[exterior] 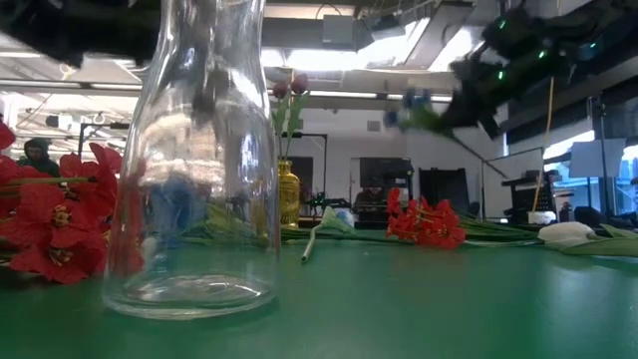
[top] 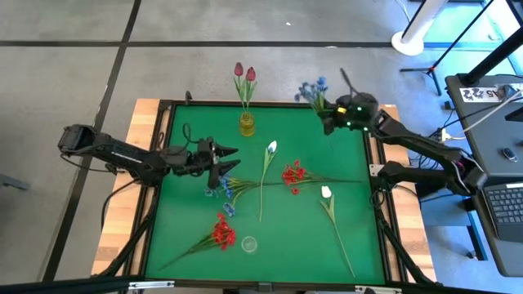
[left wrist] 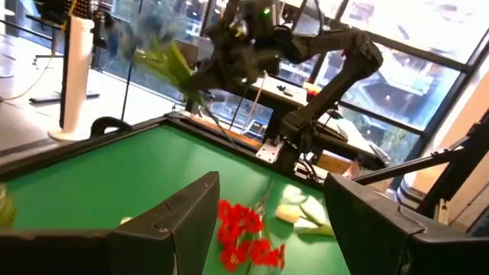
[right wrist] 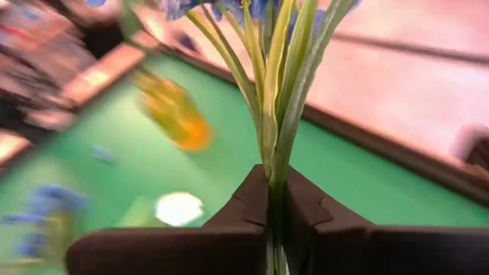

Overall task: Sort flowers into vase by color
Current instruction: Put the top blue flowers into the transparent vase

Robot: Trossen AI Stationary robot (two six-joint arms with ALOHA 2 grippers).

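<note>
My right gripper (top: 333, 113) hovers over the table's far right corner, shut on a blue spray (top: 312, 91) whose blossoms point out past the far edge. My left gripper (top: 222, 160) is open, left of centre, above a second blue spray (top: 225, 188) lying on the mat. Two dark pink tulips (top: 244, 73) stand in a small yellow vase (top: 247, 124) at the far edge. Lying flat on the mat are two white tulips (top: 272, 148) (top: 326, 193) and two red clusters (top: 294, 174) (top: 223, 233). A clear glass vase (top: 249, 243) stands near the front. My right gripper pinches the blue spray's bunched green stems (right wrist: 273, 172) between its two fingers (right wrist: 248, 206), which lie across the stems. The spray is lifted clear of the table, and its leaves and blossoms (exterior: 409, 105) stick out beyond the fingertips.
A raised dark frame (top: 167, 114) rims the green mat. The long stems of the lying flowers cross each other around the table's middle. The clear vase (exterior: 199, 150) looms close in the low view. Lab furniture and a desk with a laptop (top: 507, 200) stand to the right.
</note>
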